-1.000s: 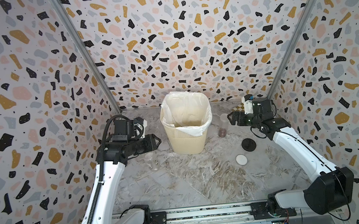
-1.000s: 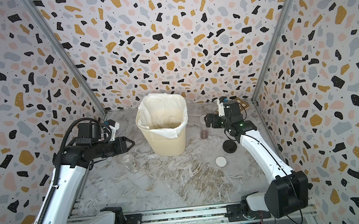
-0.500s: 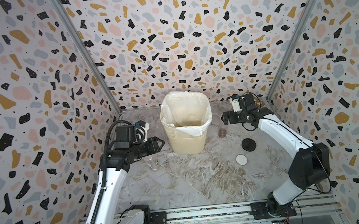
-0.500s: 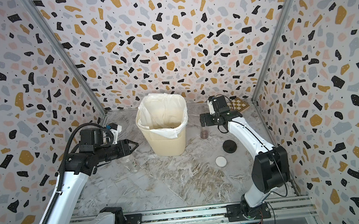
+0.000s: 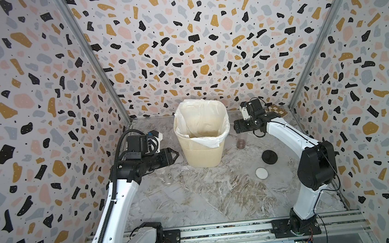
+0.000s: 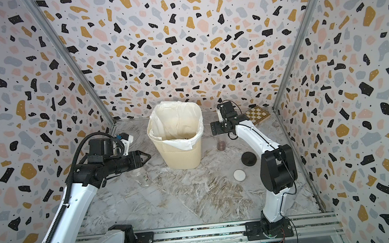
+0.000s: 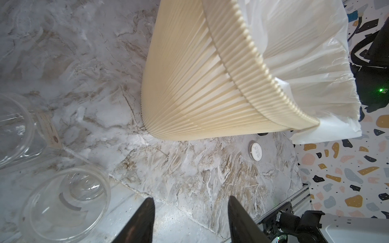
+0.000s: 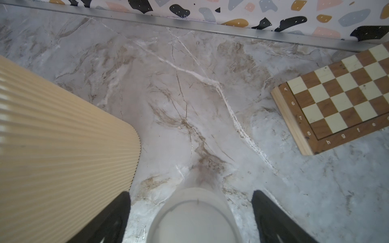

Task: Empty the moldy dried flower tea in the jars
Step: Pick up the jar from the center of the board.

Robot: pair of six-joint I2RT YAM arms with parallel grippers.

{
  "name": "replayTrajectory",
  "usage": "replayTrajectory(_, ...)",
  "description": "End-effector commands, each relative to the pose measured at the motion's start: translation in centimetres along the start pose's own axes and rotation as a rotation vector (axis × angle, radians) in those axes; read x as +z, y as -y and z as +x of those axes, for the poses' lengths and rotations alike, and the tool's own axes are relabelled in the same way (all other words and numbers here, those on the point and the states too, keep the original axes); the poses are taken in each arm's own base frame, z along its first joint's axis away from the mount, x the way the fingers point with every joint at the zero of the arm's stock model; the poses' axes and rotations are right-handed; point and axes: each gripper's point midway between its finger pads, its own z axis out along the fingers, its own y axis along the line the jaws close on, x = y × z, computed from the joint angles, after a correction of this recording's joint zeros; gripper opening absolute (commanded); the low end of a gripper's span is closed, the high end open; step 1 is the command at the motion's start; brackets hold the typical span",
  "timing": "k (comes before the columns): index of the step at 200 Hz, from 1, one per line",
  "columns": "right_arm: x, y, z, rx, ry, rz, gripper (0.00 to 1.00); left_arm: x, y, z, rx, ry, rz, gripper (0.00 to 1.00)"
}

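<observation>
The right jaws are held spread on either side of the tall slim jar (image 8: 192, 218), whose top is not gripped. The moldy dried flower tea (image 5: 241, 144) is seen at its bottom. The cream ribbed bin (image 5: 200, 148) is set just beside it. A black lid (image 5: 269, 156) and a white lid (image 5: 261, 173) are laid nearby, with a chessboard (image 6: 257, 114) in the far corner. The left jaws are released and empty near the squat jar (image 7: 65, 207) and the labelled jar (image 7: 16, 130), both open. The marble-patterned table (image 5: 219, 201) is enclosed by terrazzo walls (image 5: 193, 42).

Marble tabletop (image 5: 219, 196), bin (image 5: 201, 155), clear jars (image 7: 63, 199), black lid (image 5: 269, 157), white lid (image 5: 261, 173), chessboard (image 6: 258, 115)
</observation>
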Motion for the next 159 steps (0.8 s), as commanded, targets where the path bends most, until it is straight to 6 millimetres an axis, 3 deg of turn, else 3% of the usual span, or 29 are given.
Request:
replayTrajectory(1, -1.3, 0.1, -0.5, -0.014, 0.001, 0.034, 0.85, -0.3, 0.4, -1.1, 0.034, 0.035, 0.008, 0.55)
replayTrajectory(91, -1.1, -0.1, 0.0, 0.001, -0.009, 0.043, 0.62, -0.1, 0.6, -1.0, 0.042, 0.03, 0.022, 0.54)
replayTrajectory(159, -3.1, 0.0, -0.4, 0.026, 0.024, -0.006, 0.54, -0.7, 1.3, -1.0, 0.07, 0.038, 0.048, 0.54)
